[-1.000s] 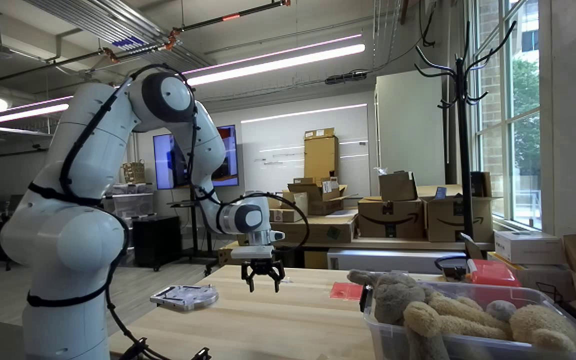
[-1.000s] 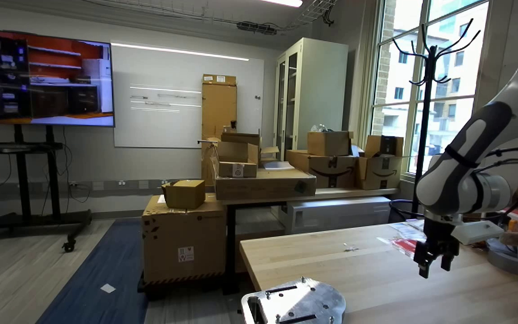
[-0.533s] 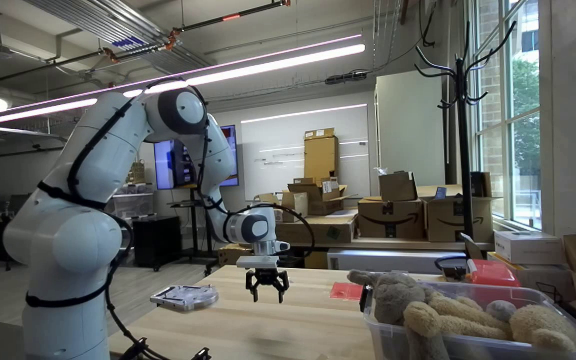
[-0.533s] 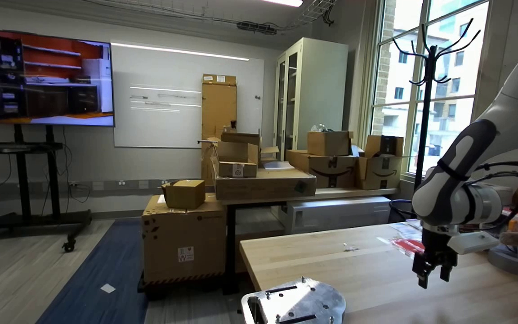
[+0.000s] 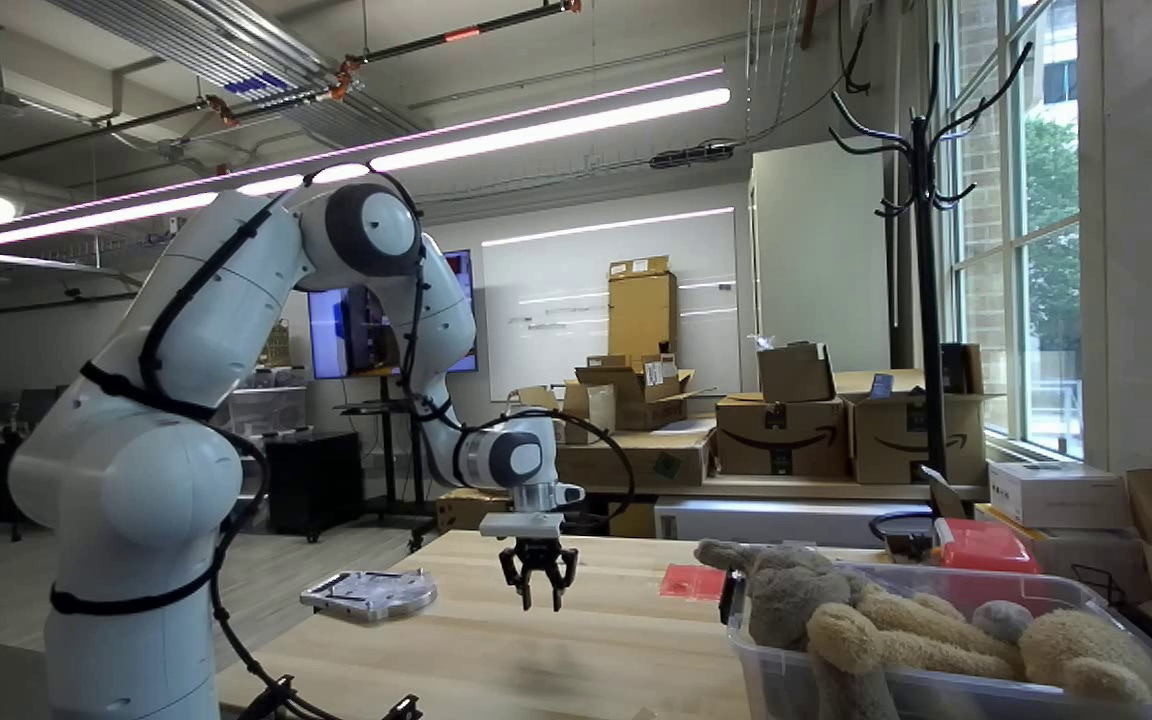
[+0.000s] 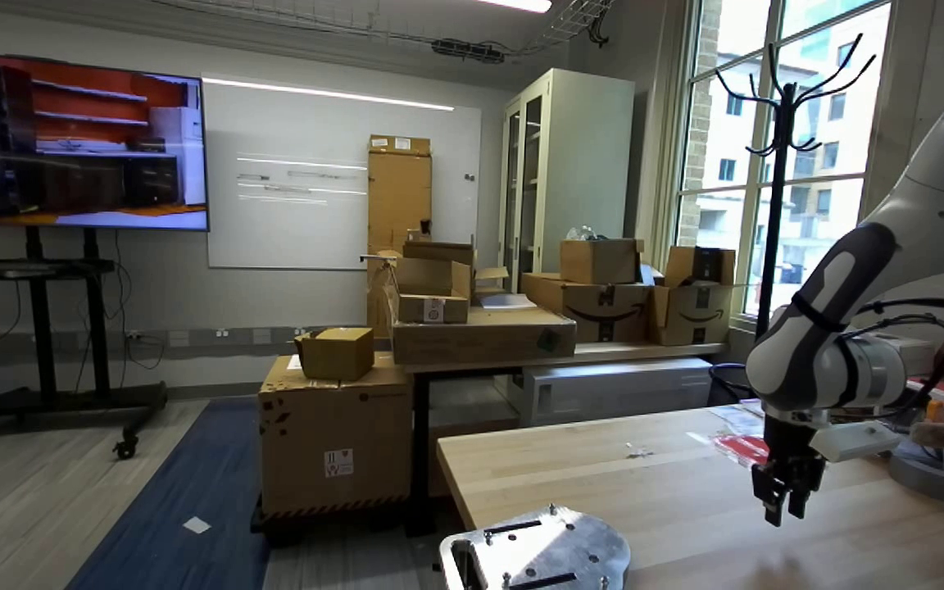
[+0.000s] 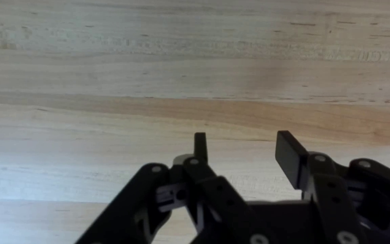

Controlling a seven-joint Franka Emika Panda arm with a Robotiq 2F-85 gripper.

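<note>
The gripper (image 7: 243,150) has its fingers (image 7: 288,161) parted, wood showing between the tips in the wrist view. It points down above the wooden tabletop (image 7: 113,74), the thing nearest to it, and is apart from it. Surface: pale, in joined strips from straw to light brown, marked by short dark flecks; a soft shadow (image 5: 544,675) lies below the gripper in both exterior views. Near one edge lies a metal plate (image 6: 537,549) with slots and screws; farther across the wood, a flat red sheet (image 5: 693,581). A clear plastic tub (image 5: 771,680) at the side holds grey and tan plush toys (image 5: 936,645). Beyond the tabletop, cardboard boxes (image 6: 603,307) stand stacked on a long bench (image 6: 660,352), and a tall carton (image 6: 341,442) sits beside it, next to a blue floor strip (image 6: 161,500). A black coat stand (image 5: 928,330) rises before a tall window (image 6: 820,205). Back of the room: a pale cabinet (image 6: 587,164), a whiteboard (image 6: 300,229) crossed by bright streaks, a tall brown box (image 6: 398,197) in front of it, and a lit screen (image 6: 79,139) on a wheeled stand (image 6: 97,328)
</note>
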